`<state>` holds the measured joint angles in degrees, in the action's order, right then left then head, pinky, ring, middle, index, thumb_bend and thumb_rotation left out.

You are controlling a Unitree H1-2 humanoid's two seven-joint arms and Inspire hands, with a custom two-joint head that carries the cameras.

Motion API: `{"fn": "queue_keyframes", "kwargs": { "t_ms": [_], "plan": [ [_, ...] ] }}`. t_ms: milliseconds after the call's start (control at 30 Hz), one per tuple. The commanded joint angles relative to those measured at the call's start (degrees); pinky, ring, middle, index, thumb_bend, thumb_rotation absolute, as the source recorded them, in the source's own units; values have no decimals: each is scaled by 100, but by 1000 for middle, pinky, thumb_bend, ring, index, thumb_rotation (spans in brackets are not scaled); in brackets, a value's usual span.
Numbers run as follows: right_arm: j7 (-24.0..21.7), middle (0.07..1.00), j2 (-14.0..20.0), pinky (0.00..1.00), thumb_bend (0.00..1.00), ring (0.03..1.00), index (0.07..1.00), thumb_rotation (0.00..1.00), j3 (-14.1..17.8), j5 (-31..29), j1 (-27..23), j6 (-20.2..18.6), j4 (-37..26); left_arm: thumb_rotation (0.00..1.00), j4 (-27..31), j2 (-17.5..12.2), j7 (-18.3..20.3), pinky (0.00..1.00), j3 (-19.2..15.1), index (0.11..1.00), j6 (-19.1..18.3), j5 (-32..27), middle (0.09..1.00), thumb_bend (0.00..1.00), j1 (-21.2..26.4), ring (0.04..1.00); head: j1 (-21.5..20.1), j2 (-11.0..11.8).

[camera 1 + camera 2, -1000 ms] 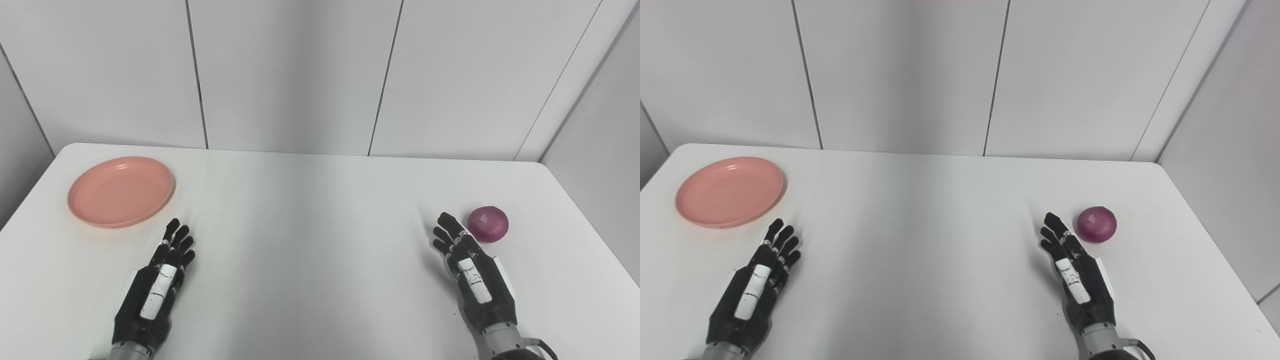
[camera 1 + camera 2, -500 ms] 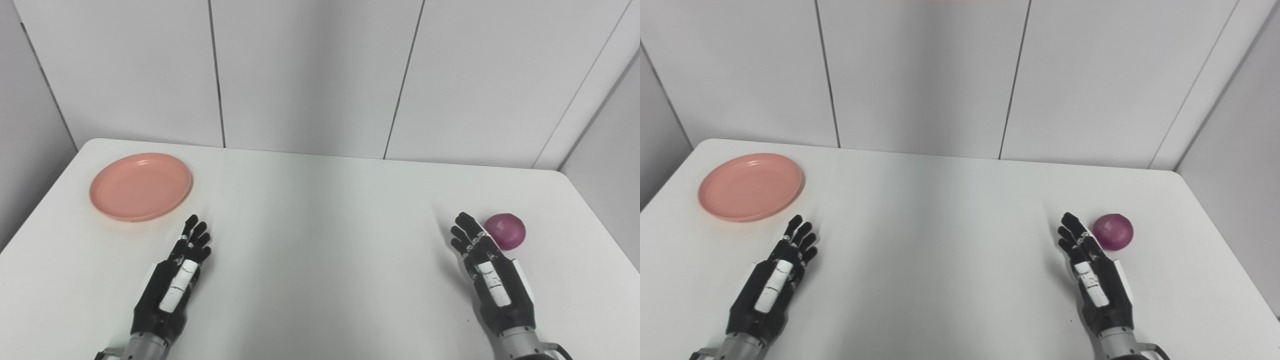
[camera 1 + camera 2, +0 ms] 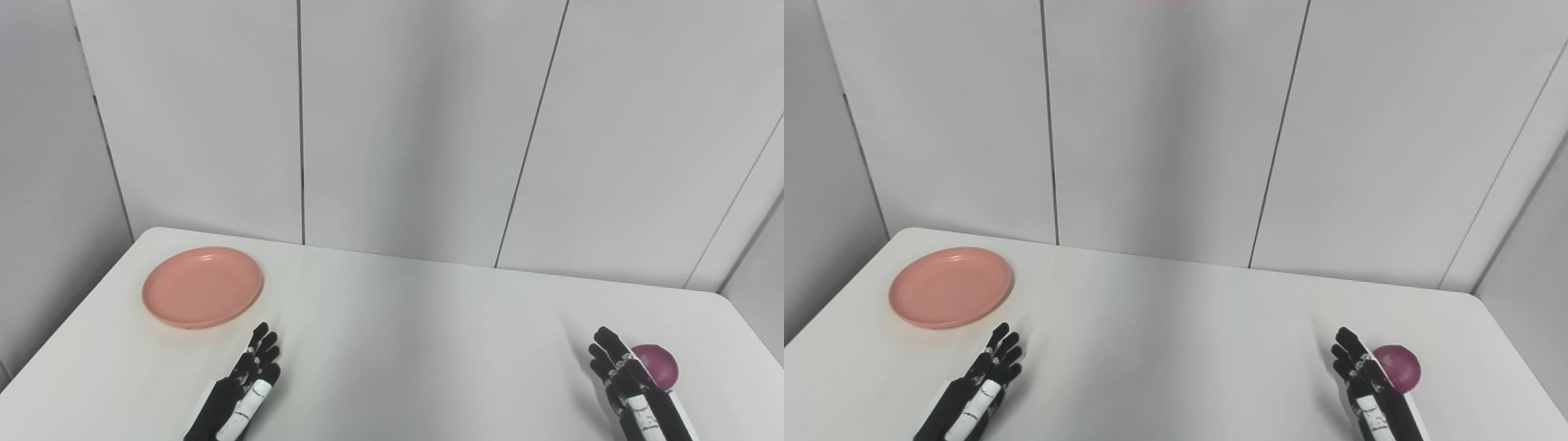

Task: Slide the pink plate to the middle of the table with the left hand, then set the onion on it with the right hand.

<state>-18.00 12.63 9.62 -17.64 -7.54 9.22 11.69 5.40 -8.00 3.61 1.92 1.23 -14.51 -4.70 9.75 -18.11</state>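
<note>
Both hands' fingers spread, holding nothing; pink plate (image 3: 203, 286) far-left, onion (image 3: 658, 365) near right edge.

A white counter (image 3: 416, 343) with rounded far corners fills the lower half of both views, its smooth top catching a soft, even sheen. Behind it stands a back wall (image 3: 416, 122) of pale grey panels, split by thin dark vertical seams. A side wall (image 3: 49, 184) of the same panels meets it at the left, slightly darker in shade, and another angles in at the right (image 3: 1537, 220). The light is diffuse, with faint shadows.
</note>
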Motion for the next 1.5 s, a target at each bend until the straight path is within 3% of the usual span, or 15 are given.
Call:
{"fn": "queue_keyframes", "kwargs": {
  "t_ms": [0,567,900,1467],
  "plan": [
    [-125,951,-183,993,898,971,916,706,4,-118,628,275,936,658,-249,578,-44,1000,91,1000,271,23,1000,728,-463,1000,1,-8],
    [-313,985,-63,1000,827,1000,962,754,118,-330,565,246,1107,618,-354,682,-180,1000,251,1000,330,48,1000,754,-398,1000,654,-16],
    [-385,993,3,1000,782,1000,995,799,124,-407,552,180,1131,605,-387,686,-222,1000,319,1000,347,80,1000,729,-358,1000,687,-52],
    [-389,962,0,1000,791,995,966,805,92,-370,560,174,1109,609,-337,650,-208,1000,306,1000,316,11,1000,752,-373,1000,648,-105]
  ]
}}
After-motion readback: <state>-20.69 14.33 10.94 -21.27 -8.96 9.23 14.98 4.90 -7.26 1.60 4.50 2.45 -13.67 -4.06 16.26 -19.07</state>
